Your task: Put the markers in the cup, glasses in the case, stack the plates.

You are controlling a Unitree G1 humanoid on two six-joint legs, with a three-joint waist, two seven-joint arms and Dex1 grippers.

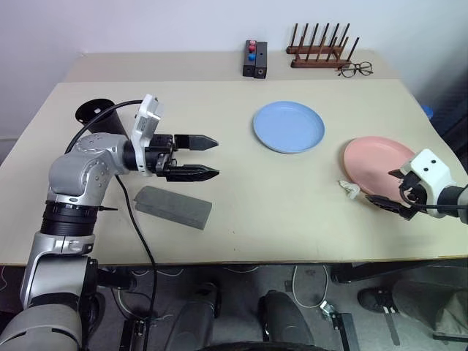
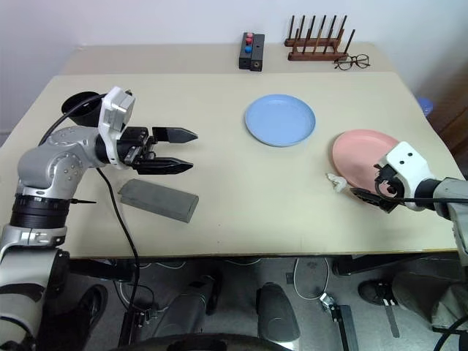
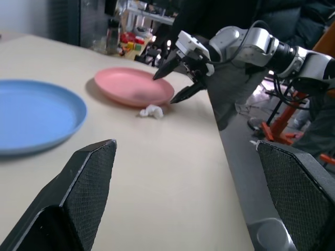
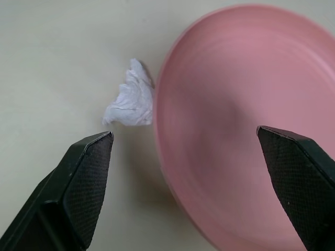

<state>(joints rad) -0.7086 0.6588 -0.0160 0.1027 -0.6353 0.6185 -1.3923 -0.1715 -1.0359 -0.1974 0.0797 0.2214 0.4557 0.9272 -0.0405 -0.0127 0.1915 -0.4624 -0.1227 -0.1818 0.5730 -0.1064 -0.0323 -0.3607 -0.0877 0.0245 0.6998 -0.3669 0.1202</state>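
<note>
Black cup behind left tool; grey case closed; both tools wide, right tool at pink plate.

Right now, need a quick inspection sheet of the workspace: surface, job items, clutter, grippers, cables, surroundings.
Surface: beige table, a second table butted behind it.
Job's things: blue plate and pink plate apart, unstacked; grey case shut; black cup behind the left arm; markers and sunglasses: nothing seen.
Clutter: white crumpled scrap touching the pink plate's rim; wooden rack, wire spectacles, black block on the far table.
Grippers: left gripper open, empty; right gripper open, empty, by the pink plate.
Cables: black cable trailing off the front edge.
Surroundings: white wall.
</note>
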